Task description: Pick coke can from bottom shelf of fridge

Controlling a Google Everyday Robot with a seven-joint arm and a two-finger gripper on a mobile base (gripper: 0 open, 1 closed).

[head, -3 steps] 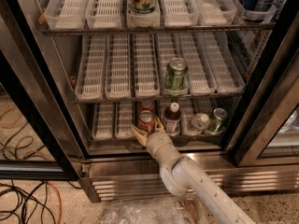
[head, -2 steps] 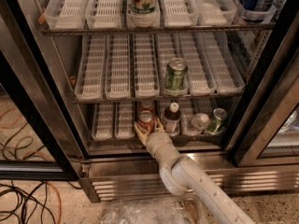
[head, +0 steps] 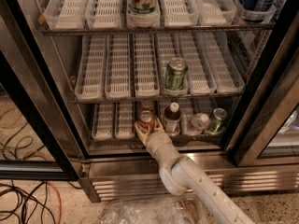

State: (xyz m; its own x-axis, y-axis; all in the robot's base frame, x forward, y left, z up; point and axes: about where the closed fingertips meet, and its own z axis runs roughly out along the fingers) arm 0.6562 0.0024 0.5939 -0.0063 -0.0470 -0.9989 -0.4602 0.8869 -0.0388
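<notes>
- Gripper (head: 148, 126) is closing on the small red aluminium coke can (head: 146, 119), hardly moved
- Can remains at the near edge of the dark wire bottom shelf (head: 106, 124); grasp being secured, withdrawal pending

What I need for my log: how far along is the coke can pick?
Done: the gripper is inside the open fridge, at the coke can. In hand: securing the can; a firm grip isn't confirmable. Left: lifting it off the bottom shelf and out.
</notes>
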